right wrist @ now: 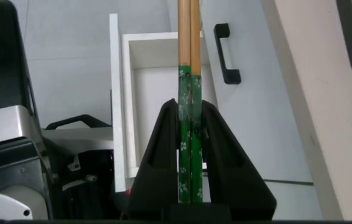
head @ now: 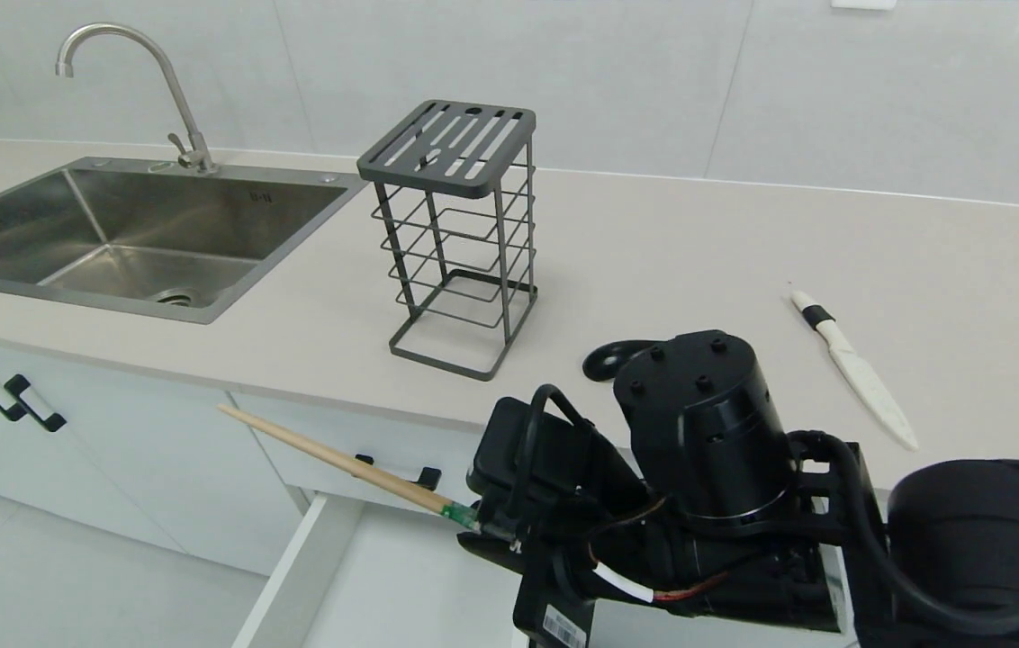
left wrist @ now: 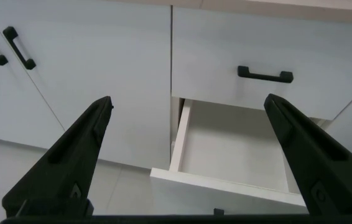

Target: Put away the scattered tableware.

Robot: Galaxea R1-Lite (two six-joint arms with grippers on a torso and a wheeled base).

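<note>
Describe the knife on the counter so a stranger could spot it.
On the pale countertop, go right from the sink, past the wire rack. The knife lies flat by itself on the right: all white with one black band on its handle, unlike the dark rack.

Drawer (left wrist: 180,140) open below counter (head: 698,252) edge, wire rack (head: 424,180) standing mid-counter
</note>
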